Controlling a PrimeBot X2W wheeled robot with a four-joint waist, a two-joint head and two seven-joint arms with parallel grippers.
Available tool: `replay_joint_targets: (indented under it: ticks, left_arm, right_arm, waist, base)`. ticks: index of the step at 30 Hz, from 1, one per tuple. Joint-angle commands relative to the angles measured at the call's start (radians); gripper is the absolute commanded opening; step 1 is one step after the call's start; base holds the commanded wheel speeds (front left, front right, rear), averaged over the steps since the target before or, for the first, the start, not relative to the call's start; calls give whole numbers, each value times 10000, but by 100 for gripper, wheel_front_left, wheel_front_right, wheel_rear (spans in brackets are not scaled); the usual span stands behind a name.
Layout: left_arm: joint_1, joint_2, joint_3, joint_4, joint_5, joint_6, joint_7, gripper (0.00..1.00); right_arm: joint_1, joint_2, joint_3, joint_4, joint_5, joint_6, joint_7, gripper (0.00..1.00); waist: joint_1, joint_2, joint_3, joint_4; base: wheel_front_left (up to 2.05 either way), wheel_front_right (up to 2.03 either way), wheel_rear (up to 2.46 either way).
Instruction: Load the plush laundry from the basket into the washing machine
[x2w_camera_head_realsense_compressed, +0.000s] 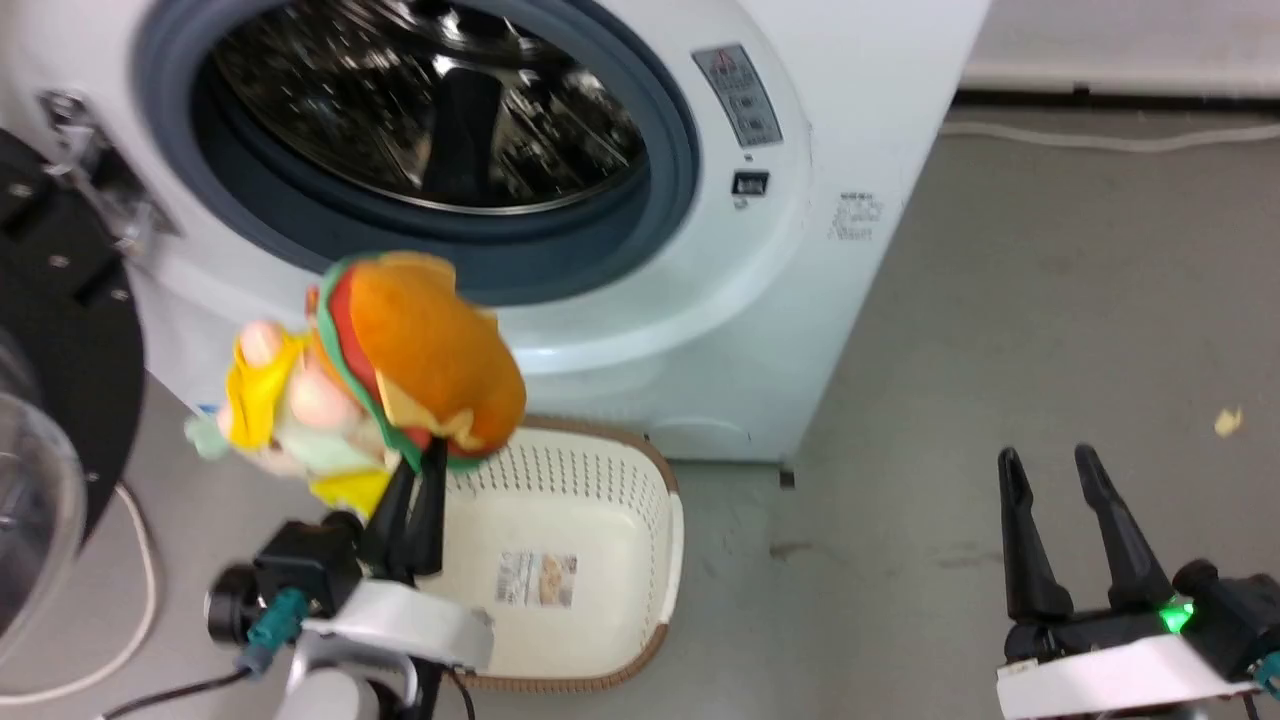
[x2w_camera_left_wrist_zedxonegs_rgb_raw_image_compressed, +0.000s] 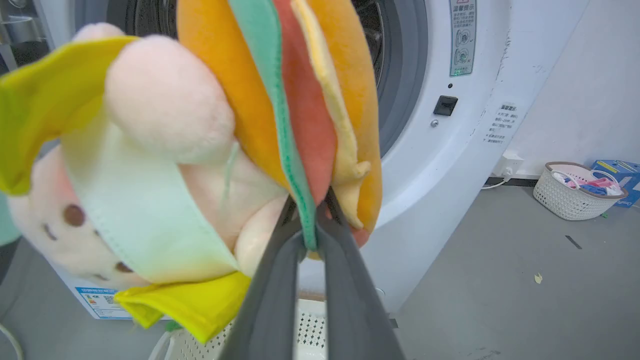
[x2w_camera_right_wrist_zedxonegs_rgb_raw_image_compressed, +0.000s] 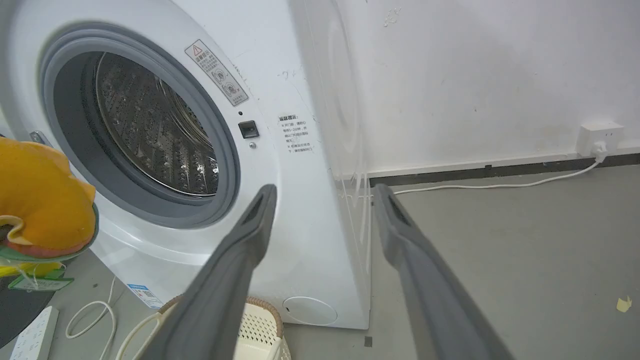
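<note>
My left gripper (x2w_camera_head_realsense_compressed: 422, 455) (x2w_camera_left_wrist_zedxonegs_rgb_raw_image_compressed: 312, 207) is shut on the plush laundry (x2w_camera_head_realsense_compressed: 370, 375) (x2w_camera_left_wrist_zedxonegs_rgb_raw_image_compressed: 200, 135), an orange hamburger plush bundled with a pink doll in yellow. The bundle hangs in the air above the basket (x2w_camera_head_realsense_compressed: 600, 460), level with the lower lip of the washing machine (x2w_camera_head_realsense_compressed: 800, 200) (x2w_camera_left_wrist_zedxonegs_rgb_raw_image_compressed: 430, 165) (x2w_camera_right_wrist_zedxonegs_rgb_raw_image_compressed: 280, 200). The machine's door (x2w_camera_head_realsense_compressed: 50, 400) stands swung open at the left and its steel drum (x2w_camera_head_realsense_compressed: 430, 100) (x2w_camera_right_wrist_zedxonegs_rgb_raw_image_compressed: 155, 135) shows bare. The cream basket holds only its paper label (x2w_camera_head_realsense_compressed: 537, 579). My right gripper (x2w_camera_head_realsense_compressed: 1050, 465) (x2w_camera_right_wrist_zedxonegs_rgb_raw_image_compressed: 322, 192) stands open over the floor at the lower right.
A white cable (x2w_camera_head_realsense_compressed: 140, 590) loops on the floor left of the basket. A power strip (x2w_camera_right_wrist_zedxonegs_rgb_raw_image_compressed: 30, 335) lies near it. Another cable (x2w_camera_right_wrist_zedxonegs_rgb_raw_image_compressed: 500, 182) runs along the wall to a socket. A second basket with clothes (x2w_camera_left_wrist_zedxonegs_rgb_raw_image_compressed: 577, 190) stands far right by the wall.
</note>
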Motion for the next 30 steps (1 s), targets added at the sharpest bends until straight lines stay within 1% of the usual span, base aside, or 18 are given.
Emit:
replay_joint_targets:
  ticks: [1, 4, 8, 11, 13, 17, 19, 23, 27, 30]
  left_arm:
    - [-188, 5, 105, -147, 114, -68, -54, 0]
    - [-864, 174, 278, -373, 414, -272, -54, 0]
    - [-2359, 700, 332, 81, 597, -595, 142, 0]
    - [-3774, 1153, 381, 440, 639, -744, 936, 0]
    - [-4751, 1559, 298, 675, 794, -851, 1683, 0]
    - [-6753, 2320, 162, 1277, 763, -1077, 3241, 0]
    - [-7741, 2829, -114, 1660, 973, -1157, 3990, 0]
    - [-9551, 3585, -746, 2572, 1132, -1241, 5218, 0]
    - [-11025, 4091, -1474, 3525, 955, -1259, 6220, 0]
    - [-11867, 4323, -1847, 4250, 646, -1262, 7006, 0]
  right_arm:
    - [-136, -10, 40, -85, 11, -7, -44, 100]
    - [-421, -10, 150, -164, 113, -7, -44, 100]
    - [-821, -10, 272, -272, 300, -7, -44, 100]
    - [-1143, -10, 335, -342, 520, -7, -44, 100]
    - [-1361, -10, 390, -364, 665, -7, -44, 100]
    - [-1801, -10, 465, -381, 1040, -7, -44, 100]
    - [-2004, -10, 566, -412, 1337, -7, -44, 100]
    - [-2298, -10, 702, -540, 1720, -7, -44, 100]
    - [-2517, -10, 840, -603, 2019, -7, -44, 100]
    - [-2606, -10, 935, -649, 2162, -7, -44, 100]
  waist:
    - [0, 0, 460, -209]
    - [0, 0, 1128, -466]
    - [0, 0, 2114, -841]
    - [0, 0, 2917, -1184]
    - [0, 0, 3401, -1415]
    - [0, 0, 4310, -1899]
    - [0, 0, 4690, -2112]
    - [0, 0, 5266, -2483]
    - [0, 0, 5629, -2781]
    - [0, 0, 5802, -2906]
  base:
    - [0, 0, 0]
    - [0, 0, 0]
    - [0, 0, 0]
    - [0, 0, 0]
    - [0, 0, 0]
    - [0, 0, 0]
    - [0, 0, 0]
    - [0, 0, 0]
    - [0, 0, 0]
    - [0, 0, 0]
